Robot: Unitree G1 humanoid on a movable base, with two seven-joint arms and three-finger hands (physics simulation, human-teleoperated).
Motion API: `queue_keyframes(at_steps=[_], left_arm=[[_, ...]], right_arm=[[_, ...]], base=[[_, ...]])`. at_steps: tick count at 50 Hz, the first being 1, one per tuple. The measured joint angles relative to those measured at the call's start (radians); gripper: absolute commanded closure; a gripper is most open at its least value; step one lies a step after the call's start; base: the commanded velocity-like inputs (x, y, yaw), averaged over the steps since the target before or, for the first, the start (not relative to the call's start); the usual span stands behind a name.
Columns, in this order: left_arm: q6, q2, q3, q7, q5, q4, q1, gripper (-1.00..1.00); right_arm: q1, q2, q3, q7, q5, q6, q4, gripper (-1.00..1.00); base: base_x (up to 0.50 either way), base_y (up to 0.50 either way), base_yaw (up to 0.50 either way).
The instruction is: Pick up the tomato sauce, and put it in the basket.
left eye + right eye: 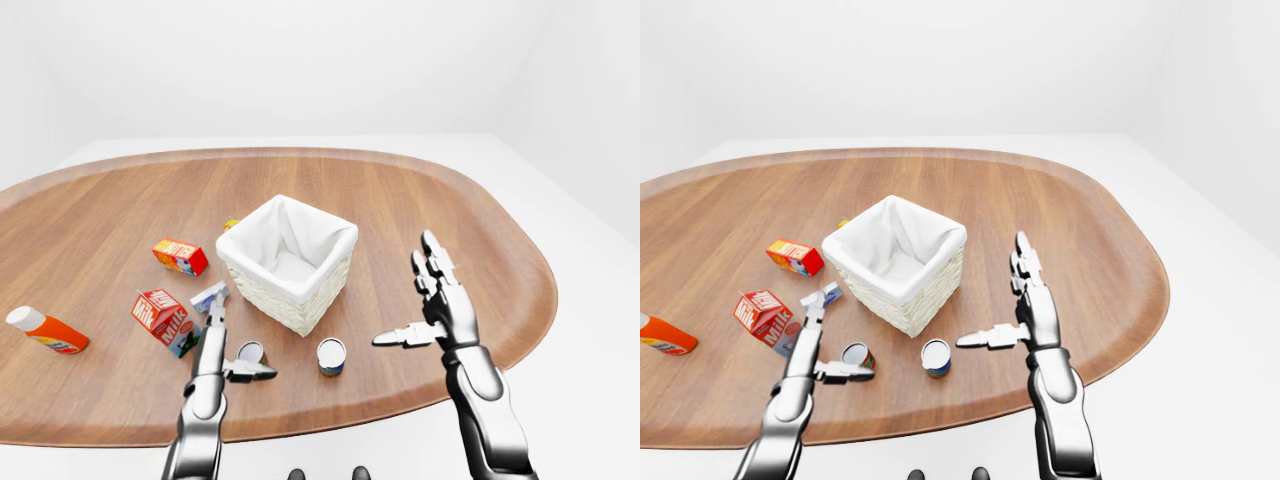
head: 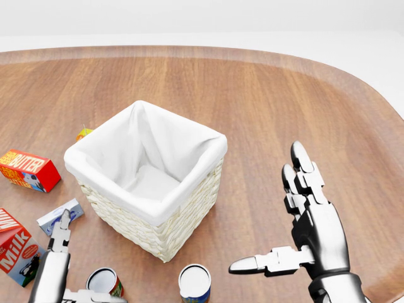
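We find the tomato sauce, a small red-sided can with a silver lid (image 2: 104, 281), standing upright near the table's bottom edge in the head view, just below the white-lined square wicker basket (image 2: 146, 177). The left hand (image 1: 222, 352) stands open beside it, thumb alongside the can; we cannot tell whether it touches. A second can with a blue and yellow label (image 2: 194, 283) stands to its right. The right hand (image 2: 302, 235) hovers open, well apart. A red milk carton (image 1: 160, 313), an orange butter box (image 1: 181, 256) and an orange bottle (image 1: 46, 331) lie toward the oval wooden table's (image 1: 420, 200) left side.
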Motion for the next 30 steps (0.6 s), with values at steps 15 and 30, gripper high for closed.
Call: queue_keyframes(at_steps=[15, 30], left_arm=[[-0.013, 0.005, -0.003, 0.013, -0.009, 0.053, -0.021, -1.00], [-0.029, 0.008, -0.009, 0.025, -0.013, 0.095, -0.038, -1.00]], right_arm=[[-0.002, 0.000, 0.000, 0.000, 0.000, 0.000, 0.002, -1.00], [0.000, 0.000, 0.001, 0.001, -0.002, 0.000, 0.007, -1.00]], base=[[0.00, 0.00, 0.00], [0.00, 0.00, 0.00]])
